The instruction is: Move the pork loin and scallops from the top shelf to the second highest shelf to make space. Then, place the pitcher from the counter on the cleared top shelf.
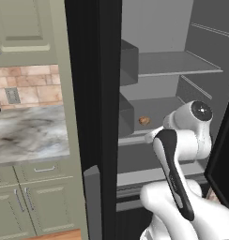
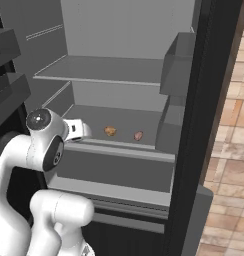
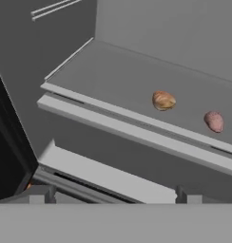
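The tan scallops and the pink pork loin lie side by side on the second highest shelf, behind its thick light-grey lip. From the base they show as the scallops and the pork loin. The thin top shelf above them is bare. My gripper hangs open in front of the fridge, left of and below both items, holding nothing. The marbled counter lies left of the fridge. The pitcher is out of view.
Dark door bins jut in beside the shelves. A lower shelf and drawer front sit under the gripper. The black fridge door edge stands between fridge and counter. A tiled wall is at right.
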